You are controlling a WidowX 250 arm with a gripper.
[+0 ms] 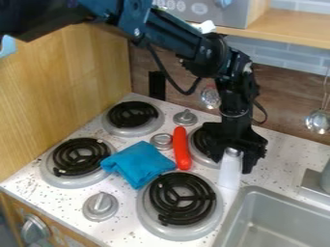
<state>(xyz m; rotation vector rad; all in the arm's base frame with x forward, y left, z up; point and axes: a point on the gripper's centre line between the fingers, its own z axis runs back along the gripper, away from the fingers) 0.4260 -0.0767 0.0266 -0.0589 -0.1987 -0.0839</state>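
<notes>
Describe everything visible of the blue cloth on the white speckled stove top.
The blue cloth looks like soft fabric, bunched into a thick, rough square with creases and rounded folds. It lies on the stove top between the leftmost black coil burner and the frontmost burner, its corners at their grey rims. A smooth red elongated object lies close beside it.

A toy kitchen spreads out around a metal sink [277,223], with four coil burners [182,198] and several gray knobs [100,206] set to the sink's left in a speckled white stove top [283,159]. Behind the sink, metal utensils [319,121] hang against a wood-look wall panel [287,108]; higher up are gray tiles [261,54] and a wooden shelf [290,31] bearing a gray, buttoned appliance [224,15].
</notes>
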